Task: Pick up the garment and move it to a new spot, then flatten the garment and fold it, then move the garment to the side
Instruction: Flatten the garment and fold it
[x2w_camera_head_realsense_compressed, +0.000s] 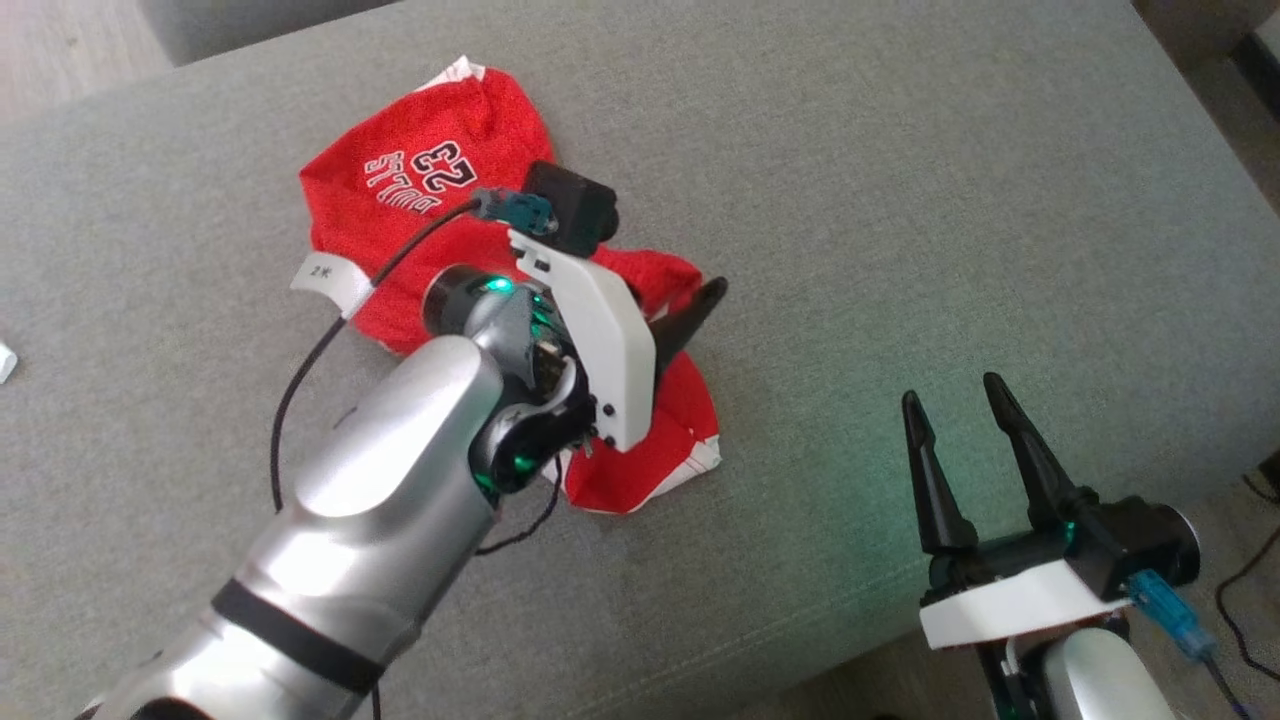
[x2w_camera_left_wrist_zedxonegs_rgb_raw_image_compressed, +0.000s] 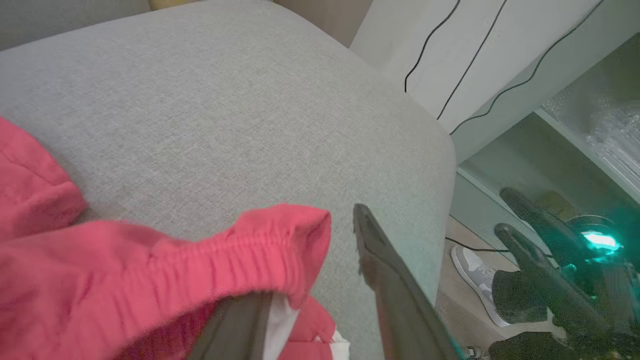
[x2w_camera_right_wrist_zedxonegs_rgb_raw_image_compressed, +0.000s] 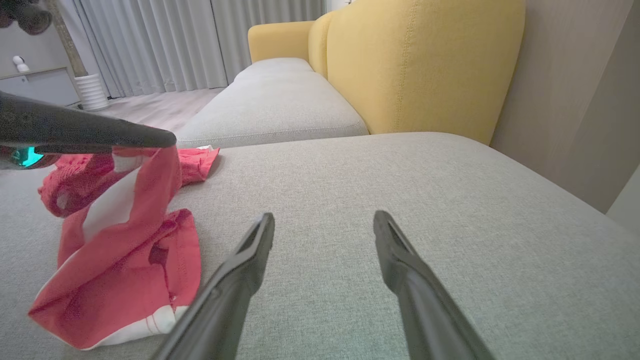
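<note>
The right hand (x2w_camera_head_realsense_compressed: 951, 389) hovers over the near edge of the cushion (x2w_camera_head_realsense_compressed: 900, 200), its two tapered black fingers apart with nothing between them. Farther in, the silver left arm (x2w_camera_head_realsense_compressed: 380, 480) reaches over the cushion's middle, wrist bent down. The left hand (x2w_camera_left_wrist_zedxonegs_rgb_raw_image_compressed: 322, 220) has its fingers apart, one tucked under the gathered elastic hem of the garment (x2w_camera_head_realsense_compressed: 420, 180), the other bare. The garment, red mesh with white trim, lies crumpled on the cushion's woven grey cloth, left of centre.

Open cushion (x2w_camera_head_realsense_compressed: 900, 200) right of the garment (x2w_camera_head_realsense_compressed: 420, 180); a yellow backrest (x2w_camera_right_wrist_zedxonegs_rgb_raw_image_compressed: 425, 65) blocks beyond.
</note>
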